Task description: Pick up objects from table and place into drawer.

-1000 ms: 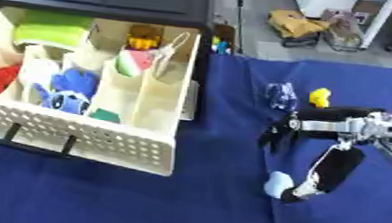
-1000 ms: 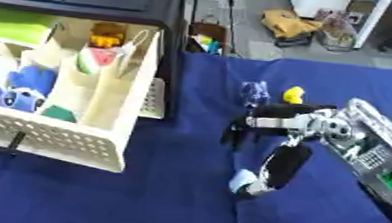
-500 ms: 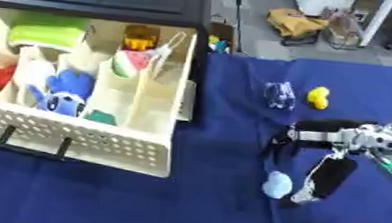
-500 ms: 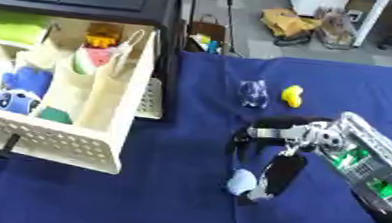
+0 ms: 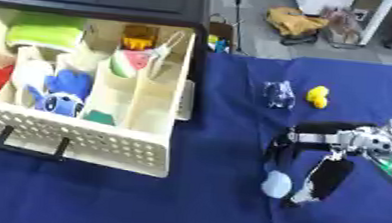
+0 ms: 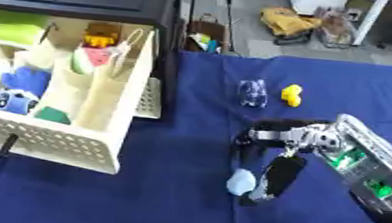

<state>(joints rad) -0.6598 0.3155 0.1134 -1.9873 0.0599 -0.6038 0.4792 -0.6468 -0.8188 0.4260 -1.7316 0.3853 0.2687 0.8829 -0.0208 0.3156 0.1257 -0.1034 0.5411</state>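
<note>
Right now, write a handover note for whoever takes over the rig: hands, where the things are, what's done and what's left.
Right hand: over the blue cloth, fingers spread downward around a pale blue object, not visibly closed on it.
Left hand: not in view.
Drawer: open at left, already holding soft toys and other items in its compartments.
On the cloth, not yet put away: the pale blue object, a small clear object and a small yellow object beyond the right hand.
Left: grasp the pale blue object, carry it to the drawer, then the clear and yellow ones.
</note>
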